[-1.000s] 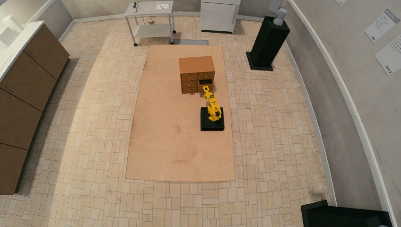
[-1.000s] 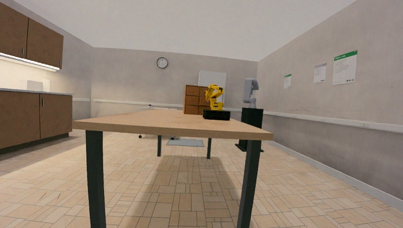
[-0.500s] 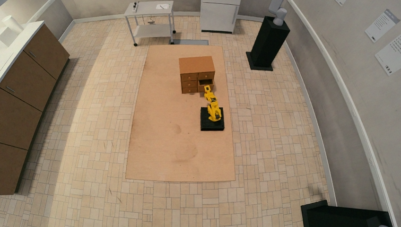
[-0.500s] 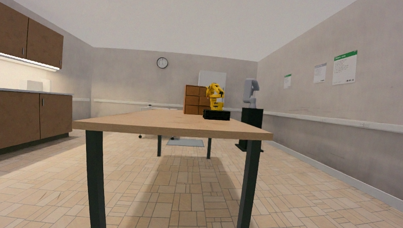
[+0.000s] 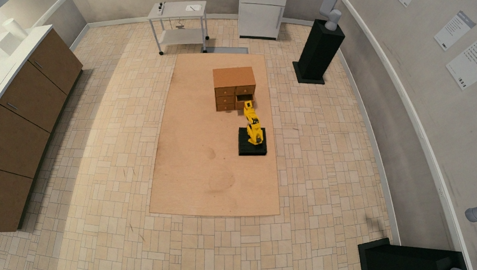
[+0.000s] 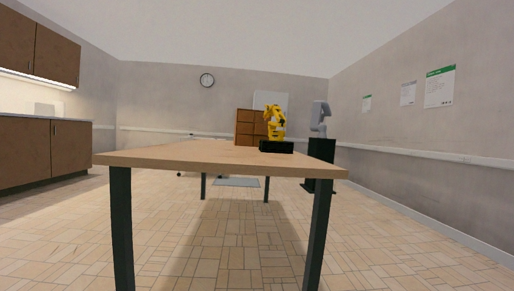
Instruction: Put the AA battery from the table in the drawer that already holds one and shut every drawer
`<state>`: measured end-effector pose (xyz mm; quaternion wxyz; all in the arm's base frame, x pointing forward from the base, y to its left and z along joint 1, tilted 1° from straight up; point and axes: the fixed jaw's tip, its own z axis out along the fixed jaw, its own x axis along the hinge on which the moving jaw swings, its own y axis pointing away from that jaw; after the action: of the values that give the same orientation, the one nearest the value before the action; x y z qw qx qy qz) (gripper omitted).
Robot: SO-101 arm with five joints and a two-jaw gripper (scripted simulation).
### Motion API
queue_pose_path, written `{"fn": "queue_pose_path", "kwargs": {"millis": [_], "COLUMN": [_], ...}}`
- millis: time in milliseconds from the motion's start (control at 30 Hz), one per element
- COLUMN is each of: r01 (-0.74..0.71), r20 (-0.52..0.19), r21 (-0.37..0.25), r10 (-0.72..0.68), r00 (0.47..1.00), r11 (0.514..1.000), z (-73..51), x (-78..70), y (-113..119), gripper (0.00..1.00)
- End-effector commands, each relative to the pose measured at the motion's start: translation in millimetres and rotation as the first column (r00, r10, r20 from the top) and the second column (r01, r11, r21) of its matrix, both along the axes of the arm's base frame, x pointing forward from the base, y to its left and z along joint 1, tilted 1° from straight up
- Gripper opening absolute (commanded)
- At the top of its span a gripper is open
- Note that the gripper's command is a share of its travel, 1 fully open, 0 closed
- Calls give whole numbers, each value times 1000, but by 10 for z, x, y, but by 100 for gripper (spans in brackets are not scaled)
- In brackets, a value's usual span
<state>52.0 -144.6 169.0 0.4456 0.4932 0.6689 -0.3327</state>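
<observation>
A small brown drawer cabinet [image 5: 233, 76] [image 6: 245, 126] stands on the wooden table [image 5: 201, 167] [image 6: 216, 154]. It has two columns of three drawers. The middle right drawer [image 5: 242, 98] is pulled out, and its inside is too dark and small to read. My gripper [image 5: 247, 104] [image 6: 268, 108] points down just over the front of that open drawer, about level with the top drawer row. It is shut on a thin thing that I take to be the AA battery, which is too small to make out between the fingers. No battery shows on the table.
The arm's black base [image 5: 252, 147] [image 6: 276, 147] sits on the table just in front of the cabinet. The other drawers look shut. A black pedestal [image 5: 318, 53] with a grey arm stands on the floor beyond the table's right side.
</observation>
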Motion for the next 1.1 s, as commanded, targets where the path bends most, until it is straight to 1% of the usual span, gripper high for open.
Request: {"fn": "queue_pose_path", "kwargs": {"millis": [0, 400, 567, 967, 1067], "r01": [10, 9, 9, 9, 9], "r20": [17, 23, 23, 23, 23], "r21": [-39, -56, -56, -56, -56], "r10": [-9, -8, -8, -8, -8], "r00": [1000, 1000, 1000, 1000, 1000], "r11": [999, 998, 998, 998, 998], "z": [80, 81, 81, 83, 83], "x": [-13, 38, 38, 88, 88], "y": [-1, -167, -167, -334, -334], "gripper": [0, 0, 0, 0, 0]}}
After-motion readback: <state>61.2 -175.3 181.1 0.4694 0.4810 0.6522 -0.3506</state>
